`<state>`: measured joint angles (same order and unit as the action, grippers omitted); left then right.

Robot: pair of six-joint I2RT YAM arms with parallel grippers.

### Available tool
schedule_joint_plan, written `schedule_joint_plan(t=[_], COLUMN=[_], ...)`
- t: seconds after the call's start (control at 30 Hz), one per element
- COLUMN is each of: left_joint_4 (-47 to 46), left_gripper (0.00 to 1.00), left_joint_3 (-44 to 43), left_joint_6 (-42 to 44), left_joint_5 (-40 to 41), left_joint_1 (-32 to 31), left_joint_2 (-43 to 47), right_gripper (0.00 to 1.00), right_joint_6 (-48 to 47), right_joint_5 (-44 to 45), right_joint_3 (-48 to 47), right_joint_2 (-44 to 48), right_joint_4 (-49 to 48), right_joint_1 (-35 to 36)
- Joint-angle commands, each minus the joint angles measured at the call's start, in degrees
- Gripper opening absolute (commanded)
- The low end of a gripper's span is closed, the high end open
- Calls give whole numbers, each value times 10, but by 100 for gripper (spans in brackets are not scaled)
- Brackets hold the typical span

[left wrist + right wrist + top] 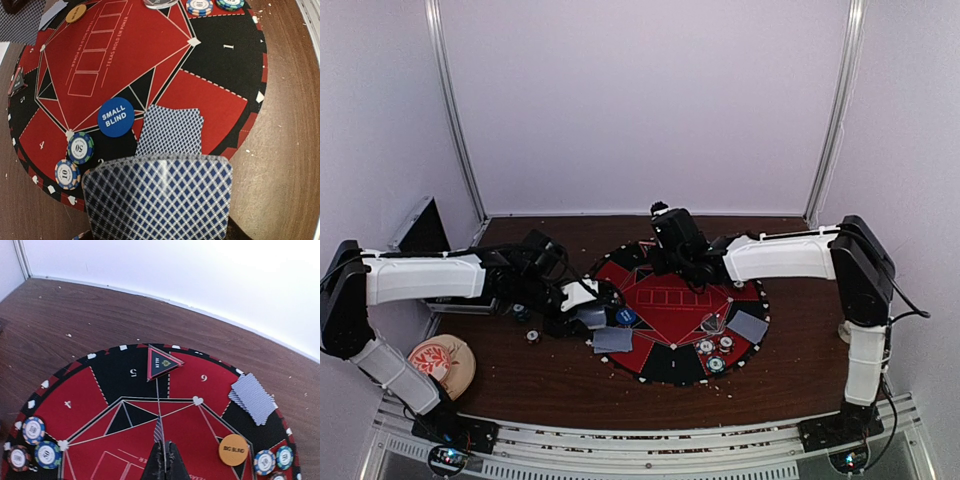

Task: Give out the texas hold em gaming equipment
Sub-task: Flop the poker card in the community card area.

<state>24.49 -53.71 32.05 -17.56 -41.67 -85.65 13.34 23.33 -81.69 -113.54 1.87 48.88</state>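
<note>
Above the mat's (672,368) centre a card (158,431) is pinched by the right gripper (163,452), the deck (157,200) by the left gripper (585,305); dealing seems in hand, and lowering onto an unserved seat is required.

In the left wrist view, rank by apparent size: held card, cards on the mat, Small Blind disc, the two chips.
Held blue-backed card (nearest camera, so unsure)
Blue-backed cards lying on the red-and-black mat
Round blue Small Blind disc
50 chip and 10 chip look alike
</note>
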Motion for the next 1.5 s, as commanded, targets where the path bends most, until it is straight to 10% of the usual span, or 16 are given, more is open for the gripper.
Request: schedule_joint_plan(t=[0.0,0.57,1.47], left_joint_4=[-2,13,8], left_gripper=[54,54,54], left_joint_3=[8,40,47], left_joint_6=[11,45,43], left_joint_5=[18,9,-5], left_joint_1=[30,115,121], left_joint_2=[11,22,26], right_gripper=[0,0,1], right_joint_6=[-94,-272,-354], right_joint_5=[73,135,-6], right_joint_3=[-38,-160,-171], right_joint_2=[-31,-163,-217], right_joint_4=[49,81,32], right_joint_1=[11,58,68])
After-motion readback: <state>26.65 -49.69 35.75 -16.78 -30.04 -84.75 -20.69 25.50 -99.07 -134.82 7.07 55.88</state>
